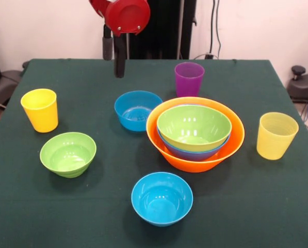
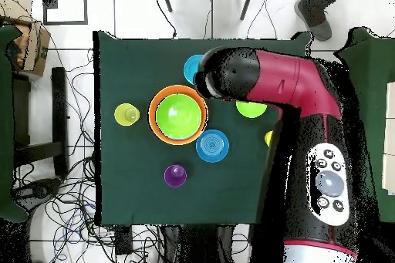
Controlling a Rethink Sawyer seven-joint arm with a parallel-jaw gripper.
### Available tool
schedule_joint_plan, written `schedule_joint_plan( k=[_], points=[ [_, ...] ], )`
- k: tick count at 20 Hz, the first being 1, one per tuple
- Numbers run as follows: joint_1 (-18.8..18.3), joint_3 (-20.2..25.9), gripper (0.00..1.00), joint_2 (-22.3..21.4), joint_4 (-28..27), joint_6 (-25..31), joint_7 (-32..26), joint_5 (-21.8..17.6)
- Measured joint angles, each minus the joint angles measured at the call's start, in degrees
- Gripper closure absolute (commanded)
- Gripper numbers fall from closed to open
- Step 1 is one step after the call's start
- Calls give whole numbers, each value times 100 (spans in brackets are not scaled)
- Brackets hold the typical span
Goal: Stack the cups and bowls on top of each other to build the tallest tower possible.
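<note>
Tower (image 1: pixel 195 135) so far: big orange bowl (image 1: pixel 195 160) as base, large blue bowl (image 1: pixel 192 152) nested in it, medium green bowl (image 1: pixel 194 126) on top, sitting right of table centre in the front view. Widest at the bottom makes sense for stability, but nesting upright adds little height, so you're trading height for steadiness. Loose pieces ring it: small blue bowl (image 1: pixel 138 109) just beside it on the far left, second small blue bowl (image 1: pixel 162 198) near the front edge, small green bowl (image 1: pixel 68 153) and yellow cup (image 1: pixel 40 109) well off left, ribbed pale cup (image 1: pixel 276 135) right, purple cup (image 1: pixel 189 78) just behind. Gripper (image 1: pixel 114 54) hangs empty above the near side of the green table (image 1: pixel 257 206), fingers apart, holding nothing. I'd guess the nearby small blue bowl goes next.
</note>
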Motion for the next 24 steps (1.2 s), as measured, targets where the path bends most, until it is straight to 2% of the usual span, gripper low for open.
schedule_joint_plan(
  k=[15,24],
  points=[
    [-364,63,0,-44,149,26,0,-46],
    [-528,75,0,-228,149,509,-1,-89]
  ],
)
